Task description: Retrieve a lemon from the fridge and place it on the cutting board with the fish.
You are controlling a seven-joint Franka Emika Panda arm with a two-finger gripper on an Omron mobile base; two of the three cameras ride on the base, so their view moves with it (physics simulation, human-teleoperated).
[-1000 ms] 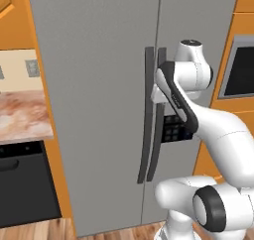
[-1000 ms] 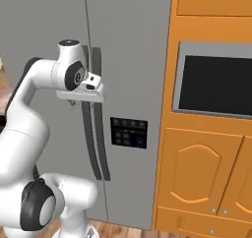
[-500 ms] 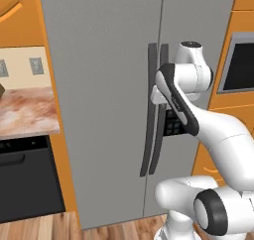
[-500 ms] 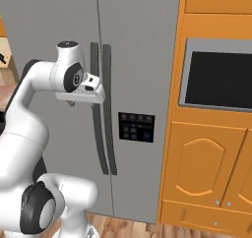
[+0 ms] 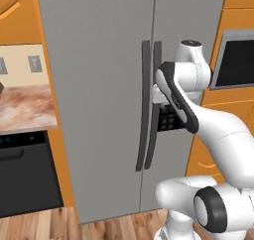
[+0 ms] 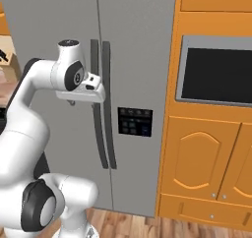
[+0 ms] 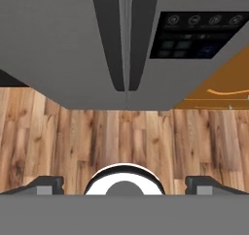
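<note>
1. The fridge is seen with both doors closed; since the lemon is to be fetched from inside it, the lemon is judged to be behind these doors, and neither it nor the cutting board with the fish can be located from here.
2. An orange cabinet wall with a dark built-in oven window stands to the right of the fridge, and a black dishwasher under a marbled counter to its left.
3. The two long dark handles run side by side along the seam between the doors, with a dark control panel set in the right door.
4. The gripper is held spread wide and empty, just in front of the handles at their upper part.
5. The step in hand is judged to be opening a door. One handle should be chosen and centred between the fingertips, so that the neighbouring handle is not caught as well.
6. Once a firm hold is closed on it, the pull should follow the door's swing around its hinge rather than a straight line.
</note>
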